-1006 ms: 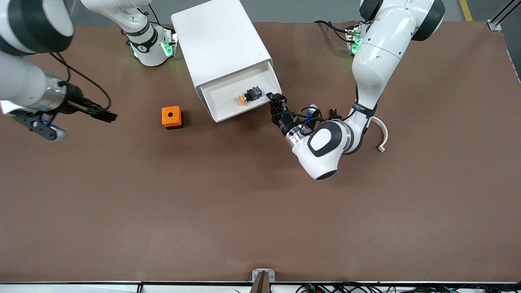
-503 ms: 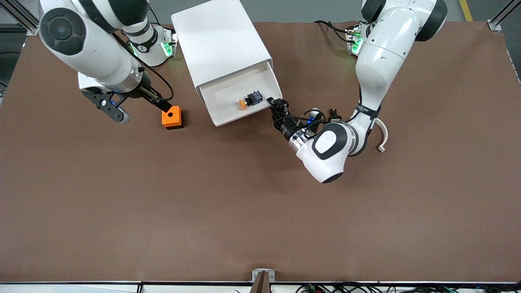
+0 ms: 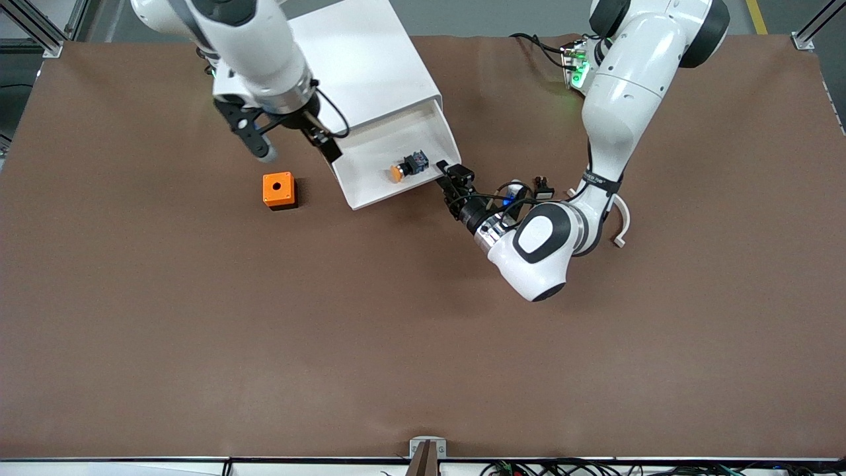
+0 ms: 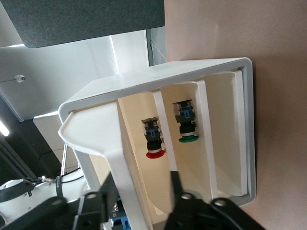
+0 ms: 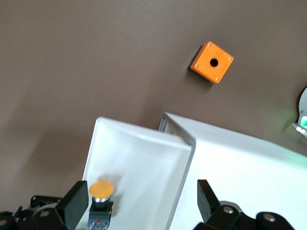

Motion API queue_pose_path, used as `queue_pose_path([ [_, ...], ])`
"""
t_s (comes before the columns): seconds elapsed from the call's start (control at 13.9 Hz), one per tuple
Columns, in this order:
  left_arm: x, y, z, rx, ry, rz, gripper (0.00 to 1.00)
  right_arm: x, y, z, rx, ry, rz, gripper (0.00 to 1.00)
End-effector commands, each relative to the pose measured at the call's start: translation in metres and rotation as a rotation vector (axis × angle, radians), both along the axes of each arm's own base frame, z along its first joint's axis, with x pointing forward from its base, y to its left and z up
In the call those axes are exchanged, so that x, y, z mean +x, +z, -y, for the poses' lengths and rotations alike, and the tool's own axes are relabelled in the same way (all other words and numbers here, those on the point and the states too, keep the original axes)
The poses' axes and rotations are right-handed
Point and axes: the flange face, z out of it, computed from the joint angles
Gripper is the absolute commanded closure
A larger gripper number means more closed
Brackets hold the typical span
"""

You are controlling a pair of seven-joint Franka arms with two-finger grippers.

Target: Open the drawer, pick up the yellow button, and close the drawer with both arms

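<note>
The white cabinet (image 3: pixel 357 73) stands at the table's robot side. Its top drawer (image 3: pixel 362 158) is pulled out toward the front camera. The button (image 3: pixel 404 165), with an orange-yellow cap and a black-and-blue body, lies in the drawer. My left gripper (image 3: pixel 451 174) is opening on the drawer's front lip (image 4: pixel 96 129) at the corner toward the left arm's end. My right gripper (image 3: pixel 328 151) hangs open over the drawer's other end, where it meets the cabinet. In the right wrist view the button (image 5: pixel 100 191) lies on the drawer floor (image 5: pixel 139 158) by one finger (image 5: pixel 76 206).
An orange cube (image 3: pixel 278 190) with a black hole sits on the table beside the drawer, toward the right arm's end; it also shows in the right wrist view (image 5: pixel 212 62). Lower drawers hold a red-capped button (image 4: pixel 154 143) and a green-capped button (image 4: pixel 187 129).
My right arm has swung in from the right arm's end of the table to over the drawer. My left gripper has drawn the drawer a little farther out.
</note>
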Motion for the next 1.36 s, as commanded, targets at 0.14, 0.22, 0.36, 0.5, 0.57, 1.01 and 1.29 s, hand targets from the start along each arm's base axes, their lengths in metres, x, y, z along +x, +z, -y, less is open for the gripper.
queue_pose_path([
  [0.14,0.007,0.008,-0.003,-0.129,-0.013,0.091,0.0,-0.021,-0.044,-0.073,-0.021,-0.092,0.038,0.0],
  [0.22,0.008,0.01,-0.004,-0.148,-0.016,0.107,0.0,-0.024,-0.055,-0.083,-0.038,-0.096,0.049,0.0],
  [0.36,0.013,0.011,-0.012,-0.23,-0.033,0.176,0.0,-0.033,-0.08,-0.107,-0.064,-0.106,0.058,0.0],
  [0.5,0.024,0.009,-0.031,-0.321,-0.067,0.291,0.0,-0.042,-0.106,-0.128,-0.097,-0.107,0.079,0.0],
  [0.57,0.027,0.009,-0.036,-0.384,-0.087,0.349,0.0,-0.04,-0.11,-0.13,-0.102,-0.108,0.078,0.0],
  [1.01,0.061,0.013,-0.08,-0.583,-0.341,0.755,0.0,-0.043,-0.129,-0.146,-0.134,-0.107,0.089,0.0],
  [1.29,0.092,0.028,-0.095,-0.606,-0.491,1.044,0.0,-0.044,-0.131,-0.148,-0.134,-0.103,0.089,0.0],
])
